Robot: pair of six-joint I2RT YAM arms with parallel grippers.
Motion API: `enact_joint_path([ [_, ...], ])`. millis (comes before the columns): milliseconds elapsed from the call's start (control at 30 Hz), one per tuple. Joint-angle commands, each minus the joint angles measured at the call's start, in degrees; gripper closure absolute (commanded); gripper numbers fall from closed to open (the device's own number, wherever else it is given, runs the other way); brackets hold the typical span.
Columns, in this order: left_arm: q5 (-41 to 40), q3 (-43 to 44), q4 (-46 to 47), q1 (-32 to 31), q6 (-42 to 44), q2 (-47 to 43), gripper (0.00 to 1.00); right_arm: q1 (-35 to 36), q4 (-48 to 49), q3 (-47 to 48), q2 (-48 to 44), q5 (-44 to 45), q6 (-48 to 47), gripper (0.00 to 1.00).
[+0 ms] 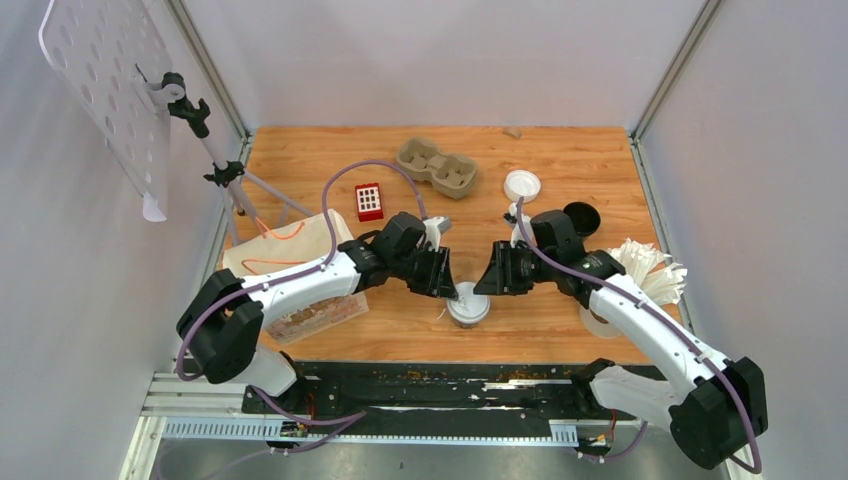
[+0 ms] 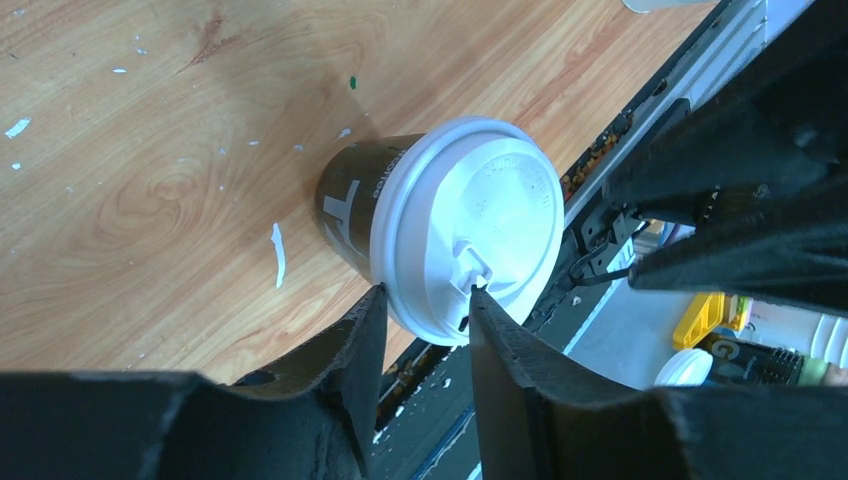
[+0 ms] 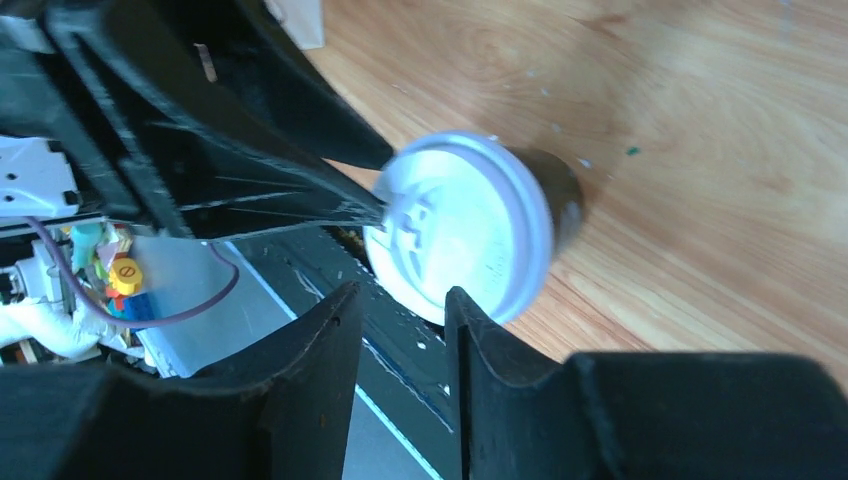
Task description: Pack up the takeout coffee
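Note:
A takeout coffee cup (image 1: 468,304) with dark brown sides and a white lid stands upright near the table's front edge. My left gripper (image 1: 443,275) hovers just left of it, and my right gripper (image 1: 493,280) just right of it. In the left wrist view the cup (image 2: 345,200) sits just past the open left gripper (image 2: 428,292), whose tips are at the lid's near rim. In the right wrist view the lid (image 3: 465,225) lies just past the open, empty right gripper (image 3: 403,292). A loose white lid lies further back.
A grey-brown pulp cup tray (image 1: 436,167) lies at the back centre. A red block (image 1: 369,201) and a pale bag (image 1: 300,270) are on the left. An open black cup (image 1: 582,217) and a holder of white sticks (image 1: 650,270) are on the right.

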Motion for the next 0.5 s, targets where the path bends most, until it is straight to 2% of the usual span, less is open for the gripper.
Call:
enact_joint_path([
  [0, 1.44, -0.24, 3.27, -0.18, 0.15, 0.68, 0.6, 2.65, 10.72, -0.33, -0.37, -2.0, 5.91, 0.68],
  [100, 3.61, -0.84, 6.68, -0.18, -1.64, 1.53, 0.62, 3.02, 13.44, -2.13, 0.73, -1.41, 6.81, 0.75],
  [300, 4.45, -0.36, 7.99, -0.18, -2.08, 1.49, 0.61, 3.03, 14.05, -5.52, 3.98, -1.04, 5.63, 0.8],
  [467, 3.26, -0.21, 6.07, 0.31, -1.46, -0.03, 0.52, 3.02, 15.27, -9.14, 3.9, -0.05, 5.37, 0.82],
])
